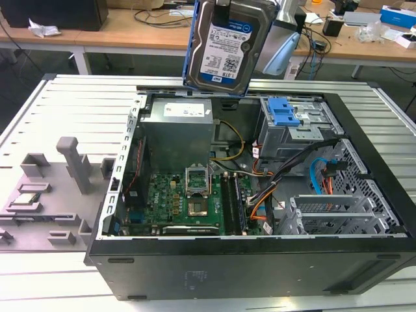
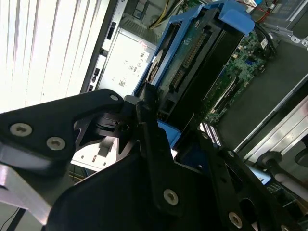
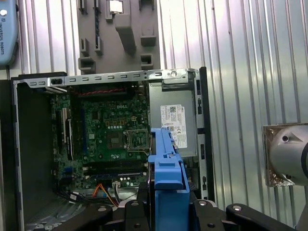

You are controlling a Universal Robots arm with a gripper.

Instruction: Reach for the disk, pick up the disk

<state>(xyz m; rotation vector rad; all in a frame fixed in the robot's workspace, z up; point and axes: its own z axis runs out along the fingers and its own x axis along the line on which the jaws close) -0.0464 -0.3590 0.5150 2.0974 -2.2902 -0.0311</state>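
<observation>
One disk (image 1: pixel 224 45) hangs above the open computer case (image 1: pixel 247 260), apparently clenched edgewise in the hand (image 3: pixel 168 208).

Printed white-and-blue label (image 1: pixel 220 57) on the disk (image 1: pixel 229 40)

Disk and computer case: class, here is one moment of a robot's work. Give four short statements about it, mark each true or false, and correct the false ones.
1. The disk hangs in the air above the open computer case. True.
2. The disk lies flat inside the case. False: in the exterior view it is wholly above the case, tilted, with its label facing that camera.
3. The hand is shut on the disk, its black fingers on either side of the blue side rail in the first wrist view. True.
4. A panel covers the case. False: it is open, and the green motherboard shows.
</observation>
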